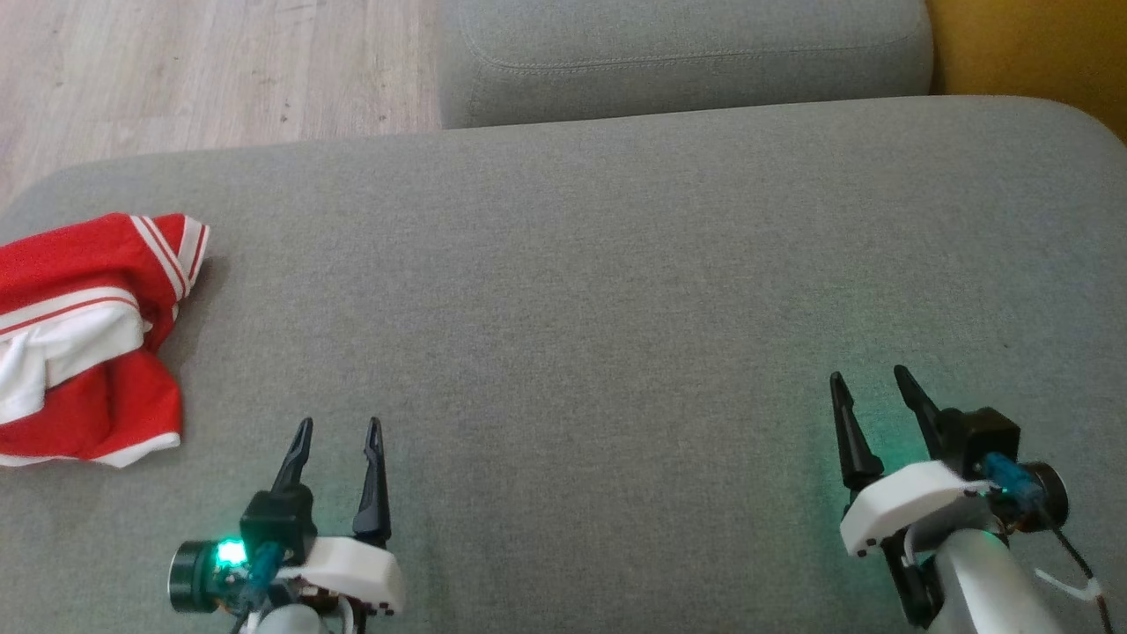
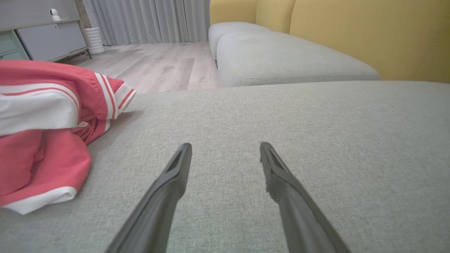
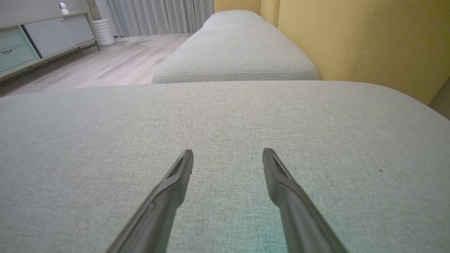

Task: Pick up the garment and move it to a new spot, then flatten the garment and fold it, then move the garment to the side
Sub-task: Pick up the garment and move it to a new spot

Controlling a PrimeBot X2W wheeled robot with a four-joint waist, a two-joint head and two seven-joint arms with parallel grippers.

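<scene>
The garment [image 1: 84, 339] is red with white stripes and white trim, lying bunched at the left edge of the grey cushion [image 1: 572, 291]; part of it runs off the head view's left side. In the left wrist view the garment [image 2: 45, 133] lies to the left of my fingers. My left gripper [image 1: 340, 426] stands open just right of and below the garment, apart from it, nothing between its fingers. My right gripper [image 1: 867, 372] is open far to the right over bare cushion. Both wrist views show open, empty jaws: left gripper [image 2: 225, 146], right gripper [image 3: 227, 152].
A second grey cushion [image 1: 682, 57] lies beyond the one in front of me. The yellow backrest [image 3: 369, 38] rises along the right. Wooden floor [image 1: 202, 70] lies past the cushion's far left edge, with a cabinet [image 2: 45, 38] and curtains behind.
</scene>
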